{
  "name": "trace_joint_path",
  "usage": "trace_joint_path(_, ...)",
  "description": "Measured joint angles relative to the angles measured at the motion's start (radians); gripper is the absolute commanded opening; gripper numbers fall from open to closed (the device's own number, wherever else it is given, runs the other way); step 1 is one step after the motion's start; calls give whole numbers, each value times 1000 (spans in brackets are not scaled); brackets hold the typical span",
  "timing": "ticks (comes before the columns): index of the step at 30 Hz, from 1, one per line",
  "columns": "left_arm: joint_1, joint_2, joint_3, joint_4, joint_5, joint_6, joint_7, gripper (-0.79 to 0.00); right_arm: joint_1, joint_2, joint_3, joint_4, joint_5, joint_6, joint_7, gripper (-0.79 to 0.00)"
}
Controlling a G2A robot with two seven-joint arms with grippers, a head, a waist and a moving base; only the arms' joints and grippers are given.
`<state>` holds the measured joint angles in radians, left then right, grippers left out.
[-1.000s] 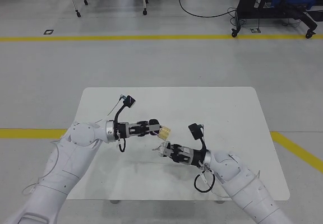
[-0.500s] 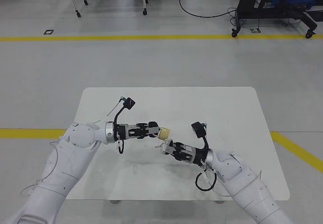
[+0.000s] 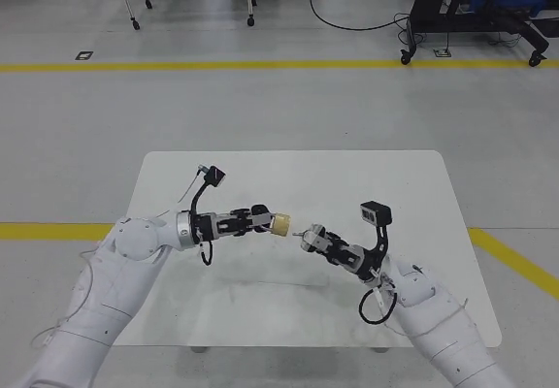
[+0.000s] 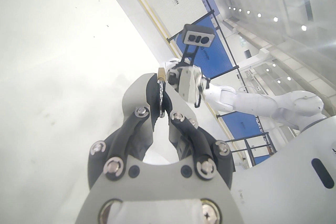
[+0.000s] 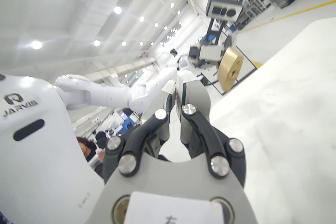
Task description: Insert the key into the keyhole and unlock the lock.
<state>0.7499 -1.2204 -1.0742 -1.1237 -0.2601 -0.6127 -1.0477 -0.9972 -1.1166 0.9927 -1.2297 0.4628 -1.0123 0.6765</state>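
Above the middle of the white tabletop [image 3: 396, 184], my left fingers [image 4: 136, 96] pinch the brass lock [image 3: 280, 226] by its shackle, keyhole face turned toward my other arm. My right fingers [image 5: 194, 93] are pressed together on the key [image 3: 305, 234], which is in the air just beside the lock.

A white flat table [image 3: 396, 175] sits in the middle. A black cart on wheels [image 3: 474, 24] stands at 1 o'clock.

We see a brass-gold lock [image 5: 230, 70], a plain white table [image 3: 396, 184], and a pale grey floor [image 3: 66, 126] crossed by yellow lines [image 3: 260, 66].
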Motion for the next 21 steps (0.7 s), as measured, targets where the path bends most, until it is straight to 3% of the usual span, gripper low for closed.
trace_joint_path(3,10,3,-10,-16,74,-32,75,-785,13,-9,-2,35,115,1,-2,-785)
trace_joint_path(5,40,4,-14,-66,196,-53,192,-785,37,-18,-17,75,181,19,17,-785)
trace_joint_path(8,115,8,-18,-193,425,-59,375,-785,83,-33,-44,138,245,62,51,-785)
trace_joint_path(11,199,14,-23,-321,597,-49,492,-785,121,-51,-73,188,280,83,81,-785)
trace_joint_path(16,290,27,-50,-449,672,-57,531,-785,160,-77,-101,253,316,76,109,-785)
trace_joint_path(21,331,35,-72,-503,693,-54,540,-785,179,-93,-111,287,342,75,145,-785)
